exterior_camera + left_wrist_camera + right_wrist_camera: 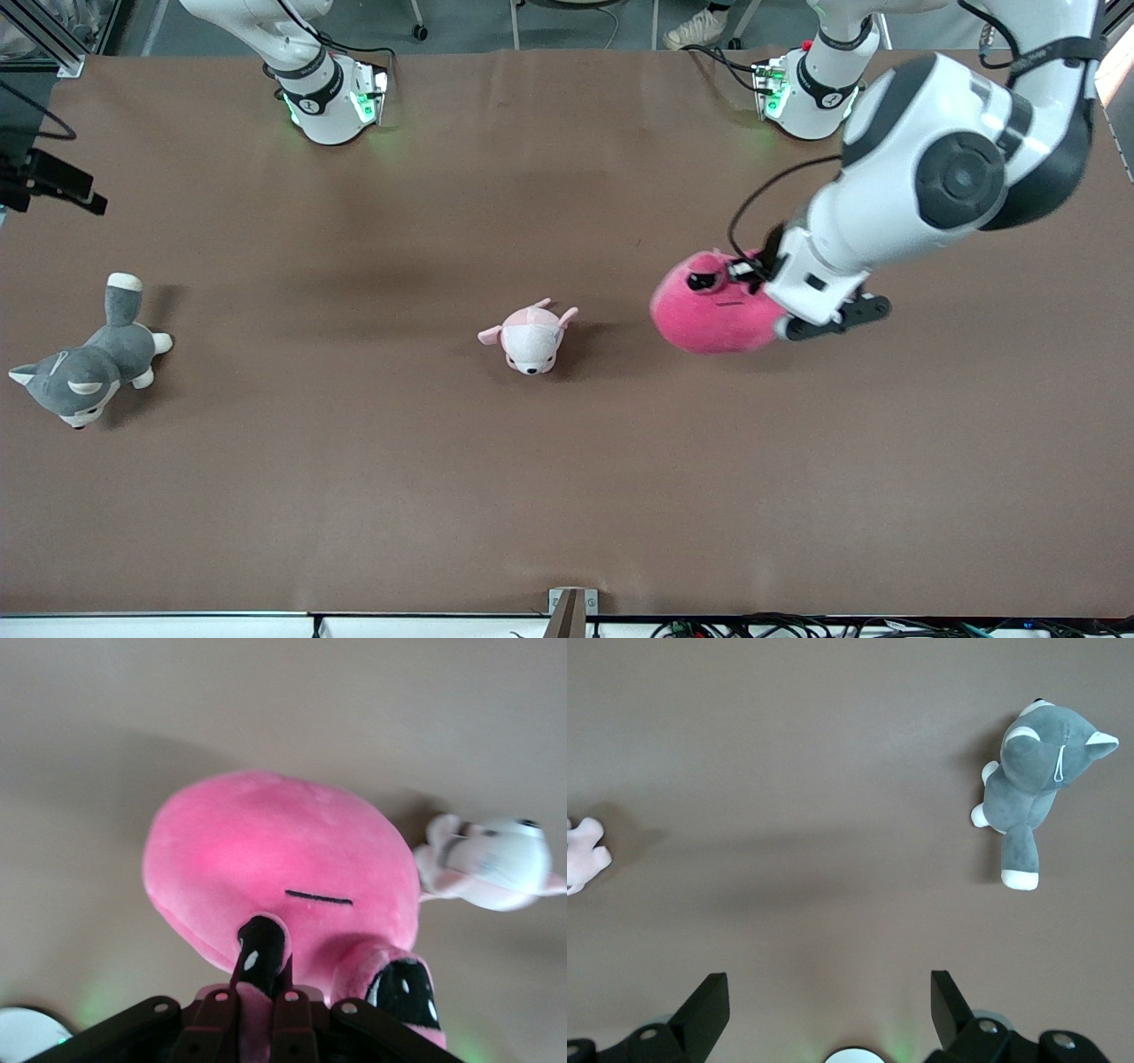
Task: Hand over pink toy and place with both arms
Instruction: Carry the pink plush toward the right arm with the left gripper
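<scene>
The pink toy [709, 312] is a round hot-pink plush with black eyes, toward the left arm's end of the table. My left gripper [751, 276] reaches down from its arm and is shut on the toy's eye bump. In the left wrist view the two black fingers [293, 1020] pinch pink plush between them, and the toy's body [275, 850] fills the middle. The toy hangs well above the table. My right gripper [828, 1001] is open and empty, high over the table near its base. It is at the left edge of the front view.
A small pale pink-and-white plush [530, 337] lies mid-table, beside the pink toy toward the right arm's end; it also shows in both wrist views [496, 864] [583, 855]. A grey-and-white plush dog [84, 368] [1032, 784] lies at the right arm's end.
</scene>
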